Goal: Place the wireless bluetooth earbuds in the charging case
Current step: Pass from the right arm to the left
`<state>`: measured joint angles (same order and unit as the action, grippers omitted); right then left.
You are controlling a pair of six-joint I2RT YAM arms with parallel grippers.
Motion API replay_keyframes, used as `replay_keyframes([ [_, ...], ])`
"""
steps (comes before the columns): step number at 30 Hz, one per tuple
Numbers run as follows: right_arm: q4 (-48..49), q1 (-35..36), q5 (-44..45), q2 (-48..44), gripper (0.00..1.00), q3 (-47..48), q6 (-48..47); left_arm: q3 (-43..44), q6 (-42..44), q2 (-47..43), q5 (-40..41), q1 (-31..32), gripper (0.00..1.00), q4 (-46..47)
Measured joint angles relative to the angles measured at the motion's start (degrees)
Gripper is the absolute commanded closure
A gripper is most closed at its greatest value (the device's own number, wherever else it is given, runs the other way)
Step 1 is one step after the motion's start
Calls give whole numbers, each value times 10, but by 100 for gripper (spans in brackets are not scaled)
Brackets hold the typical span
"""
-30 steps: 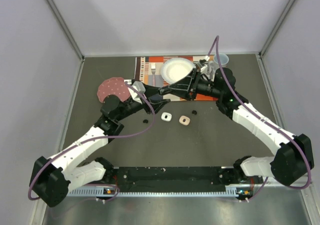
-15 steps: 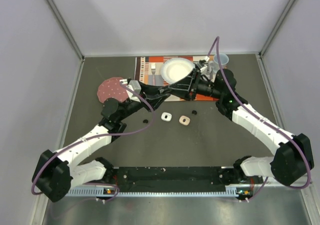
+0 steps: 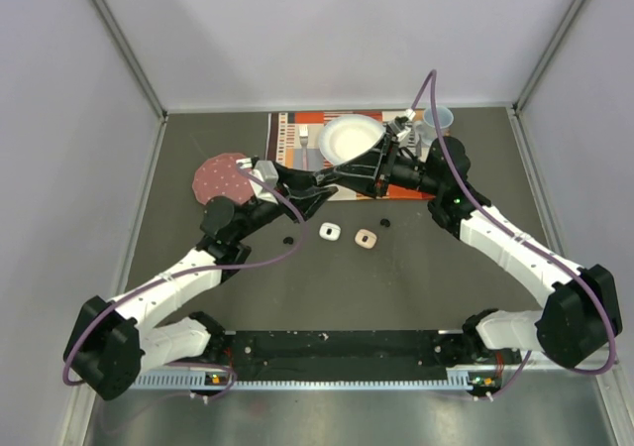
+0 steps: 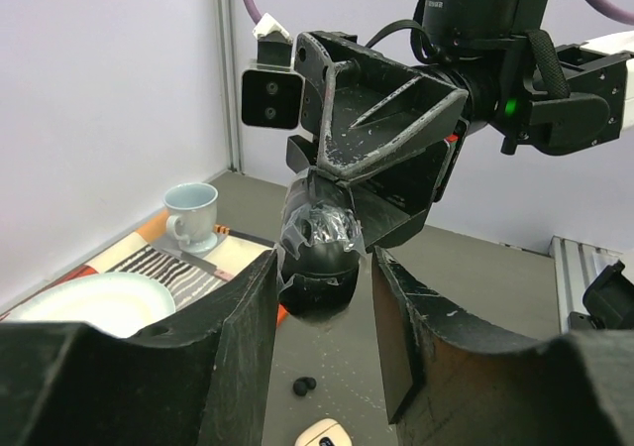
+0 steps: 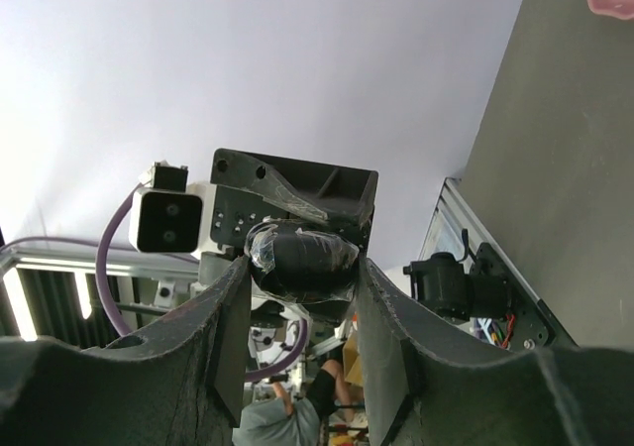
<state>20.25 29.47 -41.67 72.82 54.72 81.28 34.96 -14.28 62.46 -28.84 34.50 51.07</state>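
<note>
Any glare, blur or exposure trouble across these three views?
Top external: evenly lit and sharp, though the buds are mere specks. Left wrist: the left gripper's fingers dark and soft-edged; white glare on the glossy wrap of the black case. Right wrist: bright wall, the right gripper's fingers underexposed.

Dark table [image 3: 446, 287] with striped placemat [image 3: 292, 134], maroon disc [image 3: 220, 176], white case [image 3: 330, 232], pink case [image 3: 365, 238], black buds [image 3: 382, 223].

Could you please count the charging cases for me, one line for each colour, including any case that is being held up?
White case: 1
Pink case: 1
Black case: 1, held in the air
Total: 3
</note>
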Motion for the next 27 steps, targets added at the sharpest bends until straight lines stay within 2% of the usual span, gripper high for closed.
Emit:
replay_keyframes([
  [4,-1,0,0,0,100,0,0,0,-3,7,0,0,54,9],
  [8,2,0,0,0,100,-3,0,0,-7,12,3,0,62,18],
  [14,4,0,-2,0,100,-8,6,0,-8,12,6,0,69,23],
  [16,4,0,-2,0,100,-8,9,0,-8,12,6,0,65,23],
  [18,5,0,-2,0,100,-8,11,0,-8,12,6,0,57,24],
  [24,18,0,-4,2,100,-11,16,0,-9,15,6,0,54,26],
  [27,28,0,-6,6,100,-11,20,0,-9,19,7,0,55,25],
])
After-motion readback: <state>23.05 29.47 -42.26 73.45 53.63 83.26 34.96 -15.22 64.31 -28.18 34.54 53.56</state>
